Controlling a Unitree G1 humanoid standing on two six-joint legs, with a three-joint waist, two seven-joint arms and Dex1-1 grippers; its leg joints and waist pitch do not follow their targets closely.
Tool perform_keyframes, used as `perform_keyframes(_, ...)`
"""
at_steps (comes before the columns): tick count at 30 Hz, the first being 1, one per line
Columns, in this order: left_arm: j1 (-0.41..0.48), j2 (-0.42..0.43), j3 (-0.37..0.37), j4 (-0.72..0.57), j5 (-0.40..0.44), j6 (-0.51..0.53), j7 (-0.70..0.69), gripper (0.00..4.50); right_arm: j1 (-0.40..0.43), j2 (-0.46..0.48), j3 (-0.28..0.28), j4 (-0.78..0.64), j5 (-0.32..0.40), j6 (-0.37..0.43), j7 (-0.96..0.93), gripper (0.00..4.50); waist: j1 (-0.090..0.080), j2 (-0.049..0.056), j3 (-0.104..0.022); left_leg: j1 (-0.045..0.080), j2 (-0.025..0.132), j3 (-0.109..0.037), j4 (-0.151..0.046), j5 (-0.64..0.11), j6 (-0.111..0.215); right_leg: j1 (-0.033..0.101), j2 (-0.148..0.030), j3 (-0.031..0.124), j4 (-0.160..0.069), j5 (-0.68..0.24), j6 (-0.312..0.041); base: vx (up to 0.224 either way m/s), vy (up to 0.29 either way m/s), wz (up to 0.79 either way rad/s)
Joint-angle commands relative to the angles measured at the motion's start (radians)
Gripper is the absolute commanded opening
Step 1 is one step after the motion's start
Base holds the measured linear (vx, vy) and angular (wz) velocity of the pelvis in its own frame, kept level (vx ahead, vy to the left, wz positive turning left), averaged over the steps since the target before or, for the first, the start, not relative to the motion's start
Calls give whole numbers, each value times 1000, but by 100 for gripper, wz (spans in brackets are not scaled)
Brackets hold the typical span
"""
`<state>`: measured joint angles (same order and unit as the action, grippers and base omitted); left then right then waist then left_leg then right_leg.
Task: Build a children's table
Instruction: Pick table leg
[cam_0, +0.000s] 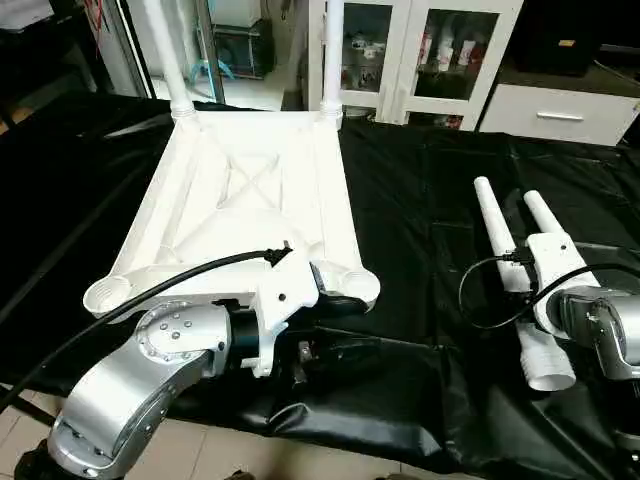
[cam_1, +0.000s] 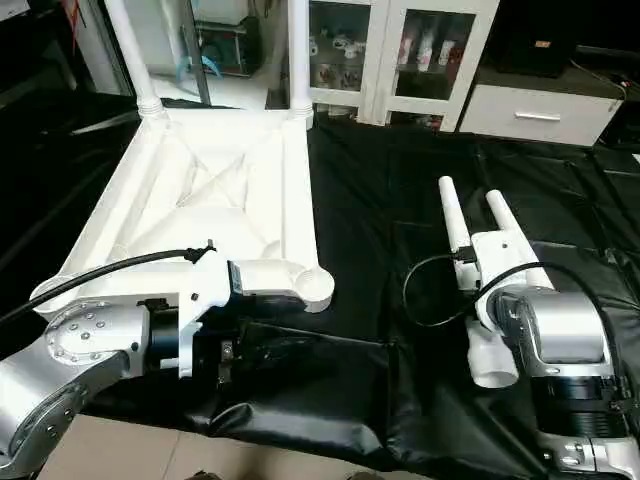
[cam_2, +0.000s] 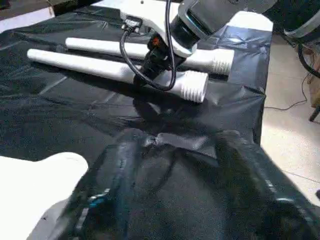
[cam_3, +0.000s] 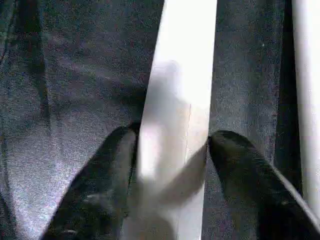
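The right hand (cam_3: 172, 150) has its two black fingers (cam_3: 112, 175) around one long white plastic tube leg (cam_3: 177, 100) lying on the black-covered table (cam_0: 420, 230). The second white leg (cam_0: 545, 225) lies just beside it. The white plastic table top (cam_0: 250, 190) lies upside down just past the left hand (cam_2: 172, 200), whose fingers are spread apart and hold nothing. No writing can be read.

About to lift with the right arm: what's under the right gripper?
A loose white leg lies between the right gripper's black fingers on the black cover; a second leg lies alongside. The wrist hides their middles from the head views.
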<state>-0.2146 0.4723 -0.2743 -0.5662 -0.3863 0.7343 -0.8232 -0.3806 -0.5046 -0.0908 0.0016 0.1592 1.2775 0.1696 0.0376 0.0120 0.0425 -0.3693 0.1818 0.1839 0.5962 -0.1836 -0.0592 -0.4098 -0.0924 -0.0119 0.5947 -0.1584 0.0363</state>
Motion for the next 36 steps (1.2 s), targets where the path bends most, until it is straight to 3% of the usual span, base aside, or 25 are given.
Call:
perform_keyframes(1, -18, 2, 2, -12, -1, 6, 7, 307, 13, -5, -14, -14, 6, -10, 11, 210, 3, -16, -53, 11, 17, -7, -74, -291, -59, 28, -13, 12, -77, -386, -108, 0, 0, 0)
perform_keyframes(3, -20, 3, 1, -9, 4, 4, 11, 316, 12, 1, -17, -8, 4, -14, 7, 201, 4, -17, -53, 10, 18, -8, -74, -287, -57, 28, -14, 12, -75, -390, -108, 0, 0, 0)
perform_keyframes(5, -15, 3, 13, -9, -9, 8, 16, 338, 9, 16, -23, -9, 1, -14, -4, 184, 3, -6, -53, 9, 16, -9, -74, -283, -61, 28, -14, 12, -73, -382, -110, 0, 0, 0)
perform_keyframes(8, -15, 3, 12, -13, -12, 15, 24, 367, 17, 16, -31, -14, 3, -15, -2, 174, 2, -17, -54, 8, 16, -8, -73, -281, -58, 30, -13, 11, -73, -369, -113, 0, 0, 0)
perform_keyframes(10, -19, 0, 11, -12, -13, 15, 30, 378, 20, 11, -34, -7, 1, -23, 2, 173, 4, -15, -55, 9, 17, -8, -73, -274, -57, 30, -13, 12, -71, -360, -116, 0, 0, 0)
perform_keyframes(11, -21, 0, 12, -12, -14, 15, 31, 392, 21, 12, -39, -3, 1, -26, 3, 173, 4, -22, -55, 9, 17, -7, -73, -270, -53, 30, -13, 12, -72, -359, -117, 0, 0, 0)
perform_keyframes(13, -20, -2, 25, -6, -14, 5, 39, 406, 15, 17, -47, 2, 1, -49, 1, 173, 5, -18, -54, 9, 17, -7, -73, -273, -53, 29, -14, 12, -73, -369, -115, 0, 0, 0)
perform_keyframes(14, -23, -21, 47, 6, -12, -9, 66, 421, 0, 40, -66, -22, 19, -73, 8, 173, 3, -23, -53, 7, 17, -6, -73, -278, -50, 29, -15, 13, -73, -378, -113, 0, 0, 0)
perform_keyframes(18, -45, -80, 100, 47, -1, -26, 151, 450, -32, 85, -92, -85, 59, -145, 30, 173, 1, -23, -56, 5, 17, -8, -72, -267, -46, 31, -15, 11, -72, -377, -105, 0, 0, 0)
perform_keyframes(19, -84, -147, 159, 101, -16, 6, 240, 450, -47, 113, -82, -146, 92, -218, 65, 172, 4, -10, -56, 8, 17, -10, -72, -258, -48, 30, -15, 11, -69, -363, -105, 0, 0, 0)
perform_keyframes(21, -125, -207, 212, 160, -41, 35, 304, 450, -52, 136, -62, -196, 120, -298, 107, 172, 3, -13, -60, 10, 16, -5, -66, -257, -50, 28, -10, 12, -68, -317, -116, 0, 0, 0)
perform_keyframes(22, -155, -249, 242, 207, -71, 39, 330, 450, -40, 152, -44, -221, 128, -361, 130, 172, 7, -22, -62, 5, 17, -6, -65, -239, -37, 32, -15, 12, -65, -302, -123, 0, 0, 0)
perform_keyframes(24, -173, -271, 261, 228, -91, 46, 344, 450, -33, 158, -34, -232, 129, -391, 139, 172, 9, -21, -62, 1, 19, -8, -68, -209, -24, 36, -15, 12, -62, -266, -134, 0, 0, 0)
perform_keyframes(25, -203, -305, 292, 257, -124, 64, 372, 450, -30, 172, -28, -249, 140, -410, 152, 172, 8, -32, -61, 0, 19, -4, -66, -201, -21, 35, -13, 13, -62, -255, -137, 0, 0, 0)
perform_keyframes(26, -239, -344, 329, 291, -158, 82, 407, 450, -23, 188, -23, -267, 148, -440, 169, 171, 16, -20, -65, 4, 19, -6, -64, -171, -16, 35, -15, 12, -57, -215, -156, 0, 0, 0)
perform_keyframes(27, -239, -344, 329, 291, -158, 82, 407, 450, -23, 188, -23, -267, 148, -440, 169, 171, 16, -20, -65, 4, 19, -6, -64, -171, -16, 35, -15, 12, -57, -215, -156, 0, 0, 0)
perform_keyframes(28, -323, -416, 406, 375, -235, 107, 479, 450, -7, 211, 9, -310, 153, -501, 197, 171, 20, -19, -65, 7, 16, 0, -60, -175, -18, 30, -10, 13, -58, -192, -167, 0, 0, 0)
perform_keyframes(29, -361, -441, 436, 418, -263, 104, 510, 450, 2, 216, 32, -329, 148, -533, 208, 171, 26, -12, -68, 9, 17, -3, -58, -170, -18, 30, -10, 12, -54, -173, -174, 0, 0, 0)
perform_keyframes(30, -385, -455, 454, 446, -278, 97, 530, 450, 8, 216, 50, -340, 143, -554, 214, 171, 28, -20, -69, 6, 16, -3, -57, -165, -12, 32, -9, 11, -55, -150, -181, 0, 0, 0)
perform_keyframes(31, -415, -473, 481, 480, -283, 101, 554, 450, 16, 215, 71, -349, 130, -586, 223, 171, 31, -18, -68, 0, 18, -8, -61, -161, -10, 40, -14, 10, -51, -144, -180, 0, 0, 0)
perform_keyframes(33, -454, -496, 517, 521, -297, 100, 575, 450, 26, 216, 92, -358, 116, -626, 233, 171, 28, -26, -65, -1, 19, -7, -61, -164, -2, 41, -16, 9, -56, -153, -175, 0, 0, 0)
perform_keyframes(36, -494, -519, 552, 555, -341, 101, 592, 450, 37, 212, 116, -356, 102, -690, 247, 171, 30, -30, -64, -5, 16, -5, -59, -163, 10, 41, -18, 9, -60, -195, -162, 0, 0, 0)
